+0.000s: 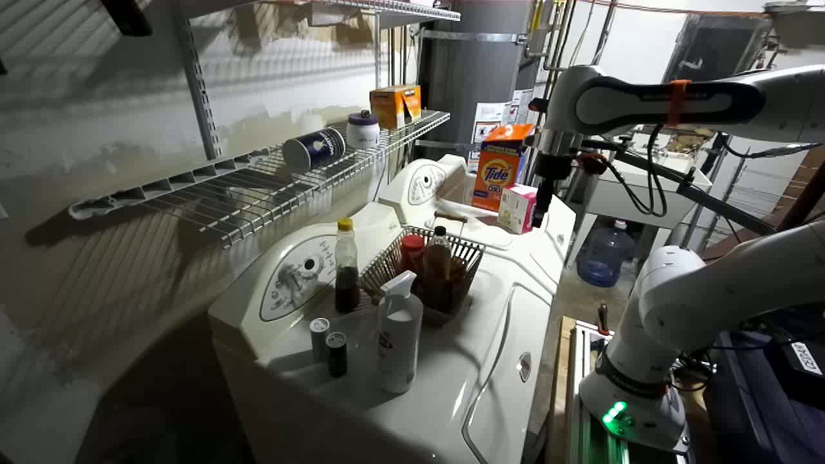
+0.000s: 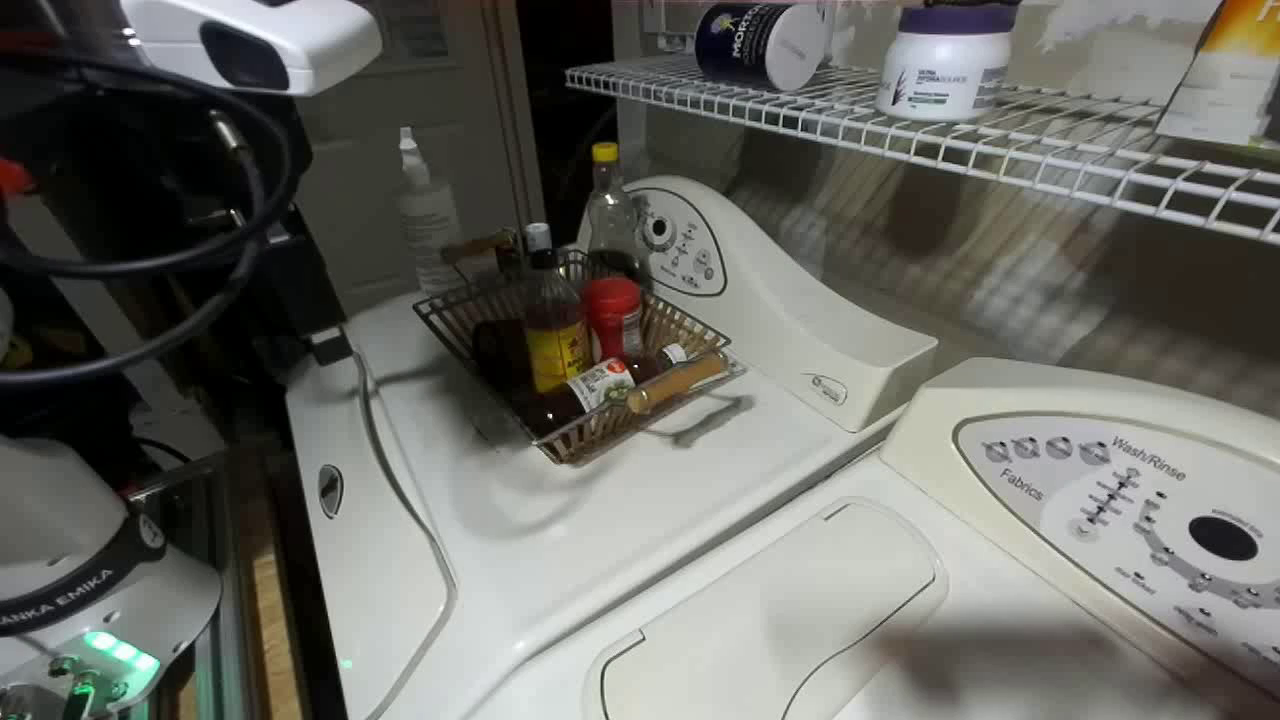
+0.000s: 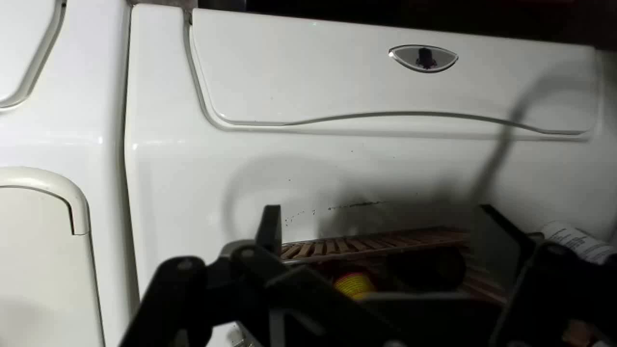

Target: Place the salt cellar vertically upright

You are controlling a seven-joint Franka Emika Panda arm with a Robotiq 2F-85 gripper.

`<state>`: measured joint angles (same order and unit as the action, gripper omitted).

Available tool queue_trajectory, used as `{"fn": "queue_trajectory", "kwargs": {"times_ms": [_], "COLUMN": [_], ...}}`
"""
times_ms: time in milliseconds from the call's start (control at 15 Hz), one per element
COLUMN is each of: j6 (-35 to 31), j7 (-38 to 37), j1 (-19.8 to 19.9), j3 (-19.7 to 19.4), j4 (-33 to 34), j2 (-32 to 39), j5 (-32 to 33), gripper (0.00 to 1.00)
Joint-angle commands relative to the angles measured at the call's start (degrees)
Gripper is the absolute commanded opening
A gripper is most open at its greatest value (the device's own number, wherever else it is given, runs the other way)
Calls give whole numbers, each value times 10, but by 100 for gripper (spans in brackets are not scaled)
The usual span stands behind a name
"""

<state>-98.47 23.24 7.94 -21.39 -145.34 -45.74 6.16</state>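
A small black shaker (image 1: 336, 354) with a greyish top, the best match for the salt cellar, stands upright on the white machine in an exterior view. A paler grey shaker (image 1: 320, 339) stands beside it. Neither shows in the wrist view. A nearly black cylinder (image 3: 426, 267) lies in the slatted basket (image 3: 366, 245) in the wrist view; I cannot tell what it is. My gripper (image 3: 379, 211) is open, its fingers wide apart, above the white machine, forward of the basket. Nothing is held. In both exterior views the gripper (image 1: 541, 209) (image 2: 330, 345) hangs down, away from the upright shakers.
A white plastic bottle (image 1: 398, 341) stands beside the shakers. A yellow-capped bottle (image 1: 347, 277) stands behind them. The basket holds a yellow-labelled sauce bottle (image 2: 556, 345) and a red-capped jar (image 2: 614, 310). A Morton canister (image 2: 765, 45) lies on the wire shelf (image 2: 1040, 140) above.
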Motion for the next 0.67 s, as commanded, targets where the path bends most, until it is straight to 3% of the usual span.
{"fn": "queue_trajectory", "kwargs": {"times_ms": [0, 467, 600], "j6": [1, 1, 4], "j7": [3, 3, 38], "j1": [5, 5, -5], "j3": [4, 4, 24], "j4": [1, 1, -31], "j2": [2, 2, -53], "j5": [-3, -3, 18], "gripper": [100, 100, 100]}}
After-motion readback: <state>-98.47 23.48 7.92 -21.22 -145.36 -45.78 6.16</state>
